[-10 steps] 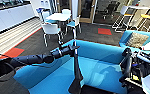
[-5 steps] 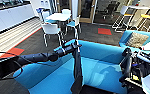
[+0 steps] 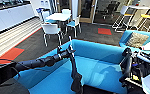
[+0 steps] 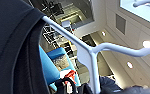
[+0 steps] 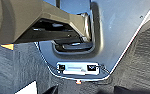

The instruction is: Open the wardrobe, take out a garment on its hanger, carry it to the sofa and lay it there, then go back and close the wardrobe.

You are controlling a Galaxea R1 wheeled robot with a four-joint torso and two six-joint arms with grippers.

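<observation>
Since a second ago the sofa (image 3: 101, 65) has stayed the same size in our head view, so we have not driven closer, while the garment (image 3: 75, 75) hangs from our left arm much as before.

The black top dangles limp from its hanger (image 3: 70, 44), whose white hook rises at about 12 o'clock from our left gripper (image 3: 67, 53). Its lower end reaches down to the sofa's blue seat. In the left wrist view the hanger (image 4: 91, 53) crosses close to the camera with the dark cloth (image 4: 16, 50) draped over one shoulder of it.

We judge the step in hand to be the carry's end: the top is over the sofa but not yet laid down. The next move calls for lowering the arm until the cloth settles on the cushion, then letting go.

Our left fingers seem closed on the hanger's neck, since it hangs there; their exact gap is too blurred to read. The right gripper's fingers are open.

At 2 o'clock from the sofa sits a smaller blue seat (image 3: 131, 35) with a cushion (image 3: 137, 40); at 11 o'clock, a white table (image 3: 57, 17) and chairs.
</observation>
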